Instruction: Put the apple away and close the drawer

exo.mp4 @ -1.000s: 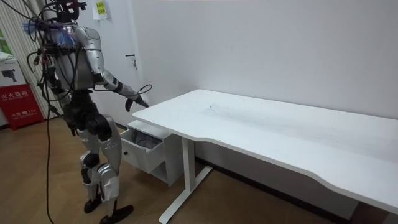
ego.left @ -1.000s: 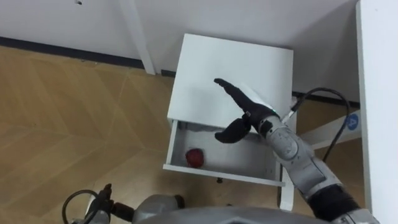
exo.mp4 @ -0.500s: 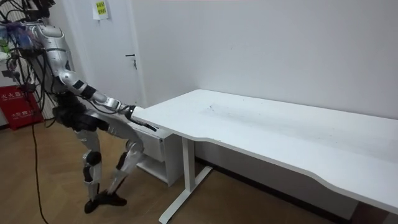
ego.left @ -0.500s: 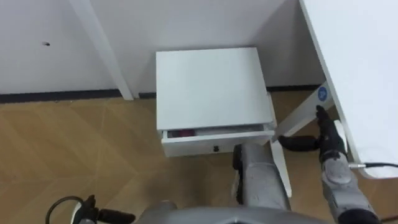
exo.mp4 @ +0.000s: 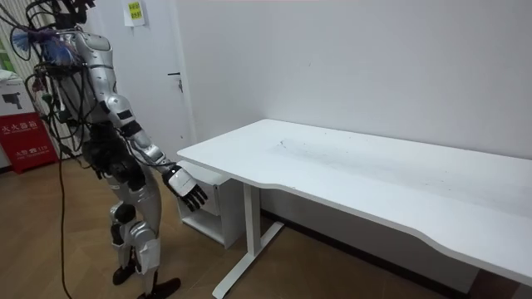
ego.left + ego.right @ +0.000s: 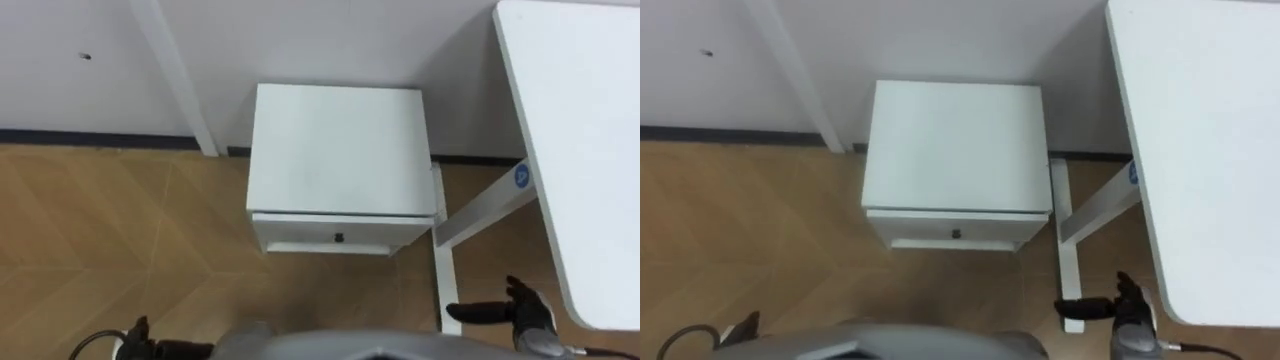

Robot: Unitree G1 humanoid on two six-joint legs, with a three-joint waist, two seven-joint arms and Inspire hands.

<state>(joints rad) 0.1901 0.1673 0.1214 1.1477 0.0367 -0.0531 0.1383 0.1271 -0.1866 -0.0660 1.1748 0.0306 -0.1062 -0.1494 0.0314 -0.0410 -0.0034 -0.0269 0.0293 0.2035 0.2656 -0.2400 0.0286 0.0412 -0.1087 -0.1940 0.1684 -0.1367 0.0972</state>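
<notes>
The square white cabinet (image 6: 335,150) stands on the herringbone wooden floor (image 6: 110,240) against the white wall (image 5: 374,66), just beside the long white table (image 6: 580,150). Its 1 white drawer (image 6: 300,232) with a small dark knob (image 6: 338,238) is closed, and I cannot tell where the apple is. The right hand (image 5: 188,188) hangs near the cabinet, fingers loosely spread, holding nothing. The left hand (image 6: 138,332) shows at the lower left edge.

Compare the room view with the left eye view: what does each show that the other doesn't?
Room view: the robot standing upright by the end of the desk, a door behind it. Left eye view: the drawer front, shut flush, with its dark knob. Both: the white cabinet, the desk and the right robot hand, open and empty.
</notes>
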